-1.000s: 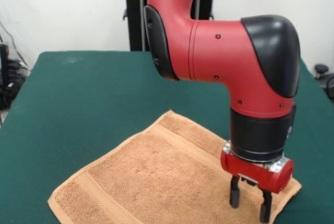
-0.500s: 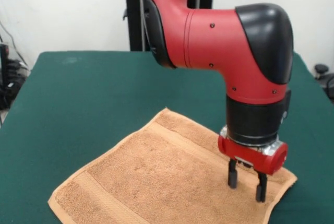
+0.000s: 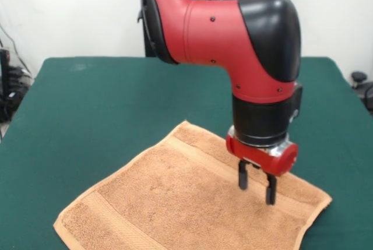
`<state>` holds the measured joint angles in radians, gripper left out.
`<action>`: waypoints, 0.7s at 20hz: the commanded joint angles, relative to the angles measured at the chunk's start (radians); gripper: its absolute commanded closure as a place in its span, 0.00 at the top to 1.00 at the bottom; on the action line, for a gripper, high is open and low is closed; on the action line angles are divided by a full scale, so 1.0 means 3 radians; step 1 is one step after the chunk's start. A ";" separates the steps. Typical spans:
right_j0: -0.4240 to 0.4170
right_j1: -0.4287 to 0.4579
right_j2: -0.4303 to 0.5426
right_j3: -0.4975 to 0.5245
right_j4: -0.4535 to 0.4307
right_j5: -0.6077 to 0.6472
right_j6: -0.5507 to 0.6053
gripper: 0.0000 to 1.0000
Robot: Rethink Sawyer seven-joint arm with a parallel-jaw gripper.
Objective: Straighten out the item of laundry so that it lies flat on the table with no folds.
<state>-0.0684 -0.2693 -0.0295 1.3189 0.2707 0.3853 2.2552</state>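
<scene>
Gripper [image 3: 256, 189] hangs over towel [image 3: 186, 203], lower right of frame, fingers apart, holding nothing. Towel lies nearly flat on table [image 3: 87, 104]. Looks like it's drifting left, still low over the towel.

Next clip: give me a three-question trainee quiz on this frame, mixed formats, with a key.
1. True or false: the gripper is clamped on a raised corner of the towel.
2. Multiple choice: where is the gripper over the towel? A) over the corner nearest the picture's lower left; B) above its right-hand part, inside the edges; C) off the towel, over bare table.
3. Fill in: the towel's woven border bands run beside its ____ edges, by this view.

Key
1. False. The fingers stand apart with nothing between them, and no corner is lifted.
2. B.
3. Lower-left and upper-right; the towel looks spread open, with no fold showing, though its nearest edge is cut off by the picture.
</scene>
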 commanded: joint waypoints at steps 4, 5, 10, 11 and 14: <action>-0.0098 0.0010 0.0492 0.0485 -0.0251 0.0411 -0.0124 1.00; -0.0109 0.0009 0.0503 0.0476 -0.0259 0.0423 -0.0120 1.00; -0.0107 -0.0005 0.0464 0.0426 -0.0382 0.0362 -0.0094 1.00; -0.0104 -0.0024 0.0438 0.0415 -0.0401 0.0381 -0.0097 1.00; -0.0105 -0.0053 0.0371 0.0347 -0.0439 0.0454 -0.0111 1.00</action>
<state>-0.1077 -0.2854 0.0042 1.3351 0.2000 0.3962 2.2552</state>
